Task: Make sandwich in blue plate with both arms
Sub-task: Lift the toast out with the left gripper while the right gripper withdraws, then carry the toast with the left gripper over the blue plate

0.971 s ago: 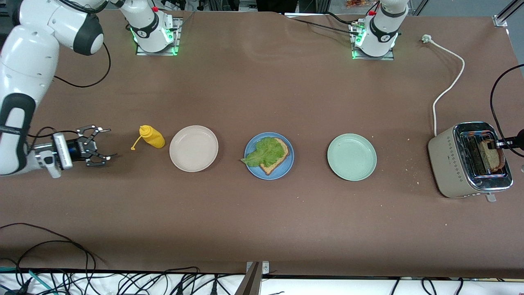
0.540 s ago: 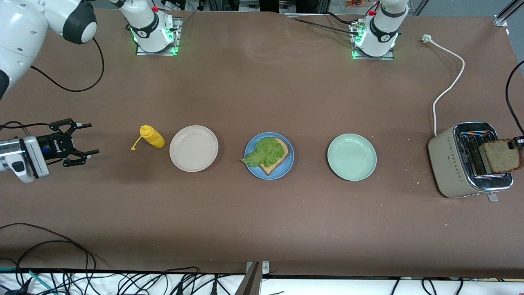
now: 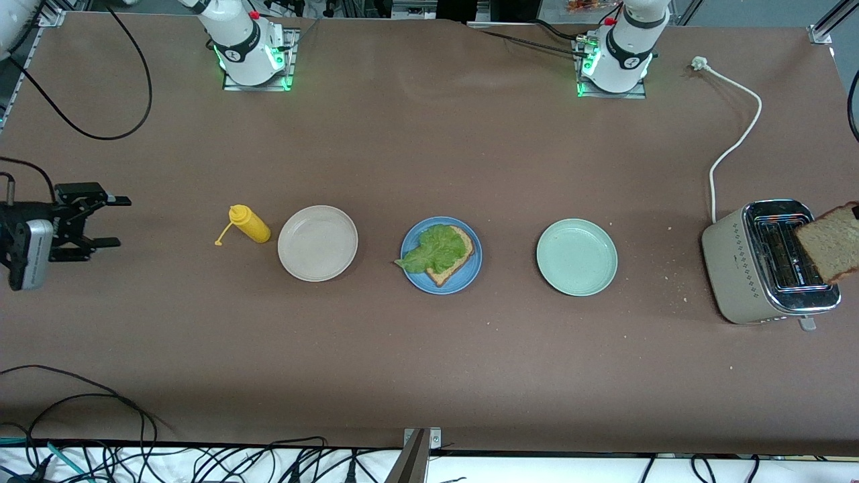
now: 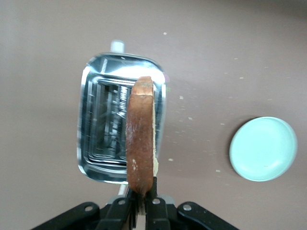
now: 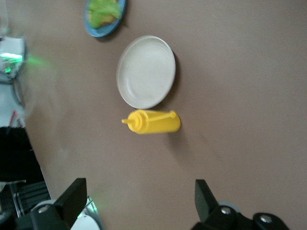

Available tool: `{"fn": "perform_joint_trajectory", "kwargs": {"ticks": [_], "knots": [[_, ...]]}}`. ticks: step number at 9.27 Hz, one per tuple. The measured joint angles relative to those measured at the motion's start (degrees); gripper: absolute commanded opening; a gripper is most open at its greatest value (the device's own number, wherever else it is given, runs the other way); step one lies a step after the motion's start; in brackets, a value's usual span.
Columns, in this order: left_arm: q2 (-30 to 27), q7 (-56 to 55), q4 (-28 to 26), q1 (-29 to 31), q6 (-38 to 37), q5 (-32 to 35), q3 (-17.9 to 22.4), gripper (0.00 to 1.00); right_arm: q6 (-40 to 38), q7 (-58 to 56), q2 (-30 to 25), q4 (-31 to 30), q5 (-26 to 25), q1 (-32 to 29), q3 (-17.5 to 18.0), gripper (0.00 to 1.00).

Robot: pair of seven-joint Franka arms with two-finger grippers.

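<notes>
Brown counter [image 3: 429, 362] holds the blue plate [image 3: 470, 275] mid-row, bread and lettuce [image 3: 433, 249] on it. Left gripper [image 4: 140, 203], over the toaster [image 3: 731, 268], pinches the second slice [image 3: 829, 243]; next, carry it onto the lettuce. Right gripper [image 3: 100, 220] rises spread, away from the mustard bottle [image 3: 249, 225].

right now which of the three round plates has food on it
The round mid-blue plate, the middle one of the three: it holds a brown bread slice under a green lettuce leaf. The beige plate and pale green plate hold nothing.
</notes>
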Motion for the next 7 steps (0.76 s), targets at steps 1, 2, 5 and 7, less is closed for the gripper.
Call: {"fn": "perform_joint_trajectory", "kwargs": {"ticks": [1,2,5,7], "knots": [[-0.08,-5.56,-0.01,0.02,-0.88,-1.85,-2.04,0.0,2.94,7.4,-4.86,-3.55,-5.58,-0.06,2.71,1.0],[0.07,-12.31,-0.35,-0.17,-1.65,-3.47,-5.01,0.0,4.96,13.84,-9.14,-6.42,-10.91,-0.04,5.19,1.0],[0.27,-26.66,-3.22,-0.57,-2.24,-12.48,-10.77,0.0,12.9,31.0,-19.21,-13.74,-27.29,-0.64,13.48,1.0],[0.28,-33.05,-5.1,-0.66,-1.71,-18.47,-14.26,0.0,14.79,49.44,-25.15,-19.47,-32.07,-0.64,18.47,1.0]]}}
